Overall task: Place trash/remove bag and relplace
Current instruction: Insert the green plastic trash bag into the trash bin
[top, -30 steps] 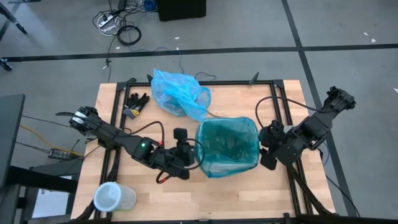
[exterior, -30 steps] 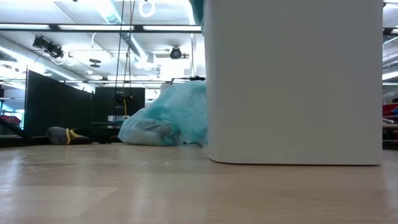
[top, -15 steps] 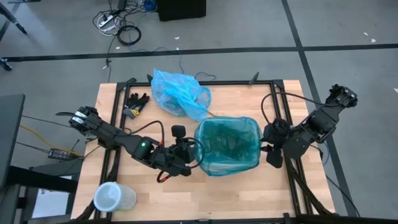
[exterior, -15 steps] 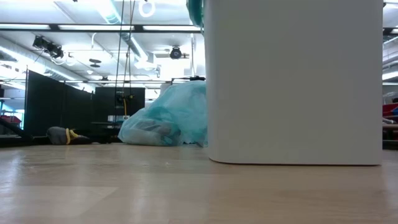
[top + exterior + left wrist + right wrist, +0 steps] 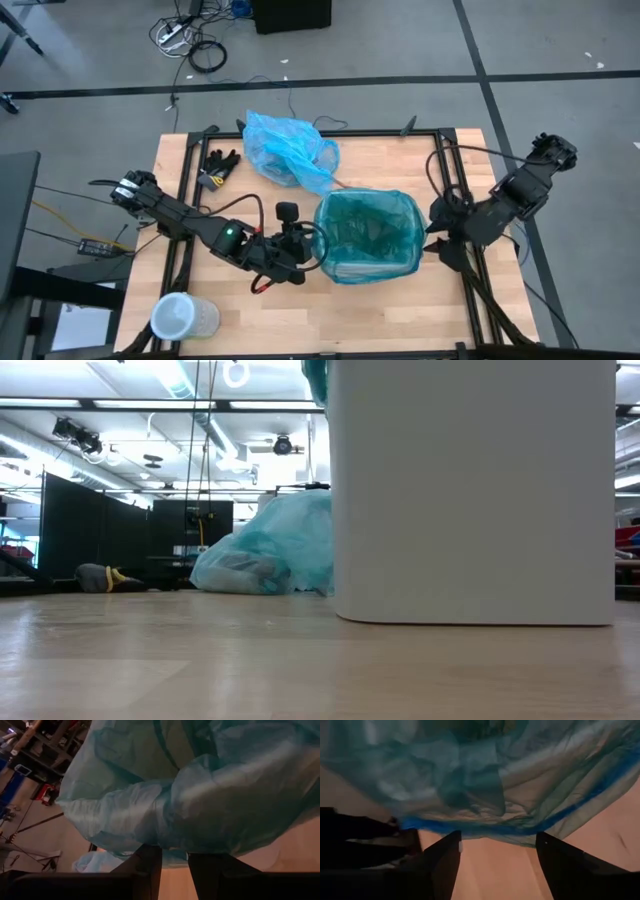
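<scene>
The high view looks straight down on the whole worktop (image 5: 400, 150); the low view sits at its surface, looking level. Both wrist views press close against the teal liner (image 5: 210, 795), which the high view shares.

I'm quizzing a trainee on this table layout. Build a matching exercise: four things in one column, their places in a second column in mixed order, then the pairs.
Things
1. black gloves
2. sky-blue bag
3. white bin lined with teal plastic
4. clear lidded cup

Places
A. between the left gripper and the right gripper
B. near corner of the table on the left arm's side
C. far edge, middle of the table
D. far edge on the left arm's side, beside the sky-blue bag

Pairs: 1-D, 2-C, 3-A, 4-B
</scene>
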`<state>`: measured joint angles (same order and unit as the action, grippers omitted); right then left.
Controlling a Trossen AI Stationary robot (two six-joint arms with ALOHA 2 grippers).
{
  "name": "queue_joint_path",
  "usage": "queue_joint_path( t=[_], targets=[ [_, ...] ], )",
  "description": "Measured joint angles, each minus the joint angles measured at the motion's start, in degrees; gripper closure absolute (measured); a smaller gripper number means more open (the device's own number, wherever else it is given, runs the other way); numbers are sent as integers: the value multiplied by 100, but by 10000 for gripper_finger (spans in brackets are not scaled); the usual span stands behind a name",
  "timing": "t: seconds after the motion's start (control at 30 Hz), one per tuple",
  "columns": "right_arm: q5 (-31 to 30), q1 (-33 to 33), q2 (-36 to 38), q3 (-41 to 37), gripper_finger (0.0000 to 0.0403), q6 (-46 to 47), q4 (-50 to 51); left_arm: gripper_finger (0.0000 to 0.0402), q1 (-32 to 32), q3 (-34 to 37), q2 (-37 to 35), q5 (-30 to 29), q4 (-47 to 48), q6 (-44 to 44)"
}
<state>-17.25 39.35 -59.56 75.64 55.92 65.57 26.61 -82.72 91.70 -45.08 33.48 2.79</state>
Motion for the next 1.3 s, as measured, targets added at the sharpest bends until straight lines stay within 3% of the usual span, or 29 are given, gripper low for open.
queue_joint_path(
  t=[0.3,0.43,0.57,0.77,1.3],
  targets=[
    [4,2,573,0,195,-21,-192,304,-30,0,9,4,182,-42],
    [-889,-11,769,0,227,-199,-127,305,-34,0,11,18,151,-179],
    [-1614,-120,883,0,281,-473,-79,305,-39,0,13,16,156,-156],
    [-1717,-434,681,-2,392,-1006,-19,305,-41,0,15,-31,159,-151],
    [-1439,-1200,150,-4,402,-1771,122,305,-113,1,17,-48,114,-190]
  ],
)
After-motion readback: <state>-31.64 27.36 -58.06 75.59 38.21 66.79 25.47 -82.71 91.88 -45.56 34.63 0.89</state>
